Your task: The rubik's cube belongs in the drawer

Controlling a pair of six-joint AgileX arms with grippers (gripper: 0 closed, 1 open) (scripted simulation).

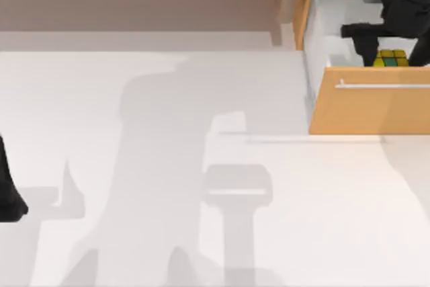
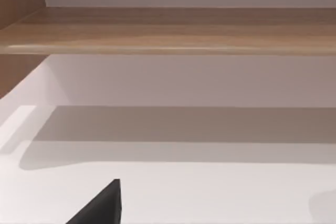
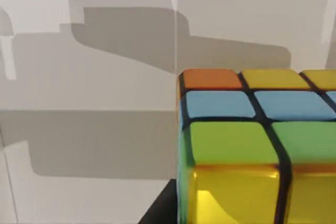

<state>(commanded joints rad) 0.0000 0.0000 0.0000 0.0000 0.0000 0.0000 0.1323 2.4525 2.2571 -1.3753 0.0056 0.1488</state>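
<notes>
Yellow squares, with green and blue ones and a single orange one between dark grid lines, mark the rubik's cube (image 1: 391, 58), which sits inside the open drawer (image 1: 376, 109) at the top view's far right, just behind the wooden front and against the white interior. I judge it a light, rigid plastic block with hard, glossy faces: it will not deform under pressure, but the smooth surface could slip, so opposite flat faces are the place to take hold, with the fingers centred on the faces and kept off the edges and corners. It should survive a short drop onto the drawer floor, though the layers of such a puzzle may twist if squeezed off-centre.

No brand, label or writing can be read on the cube, on the drawer or anywhere else.

My right claw (image 1: 376, 48) reaches down into the drawer directly at the cube; in the right wrist view the cube (image 3: 252, 150) looms very close, with a dark finger edge beside it, and I cannot tell whether the fingers are clamped on it or already parted. The drawer front is light orange-brown wood with a thin silver bar handle (image 1: 383, 86).

My left claw (image 1: 10, 199) is parked at the left edge of the white table (image 1: 168, 220), well apart from the drawer, facing the wooden shelf (image 2: 168, 30); its opening I cannot tell either.
</notes>
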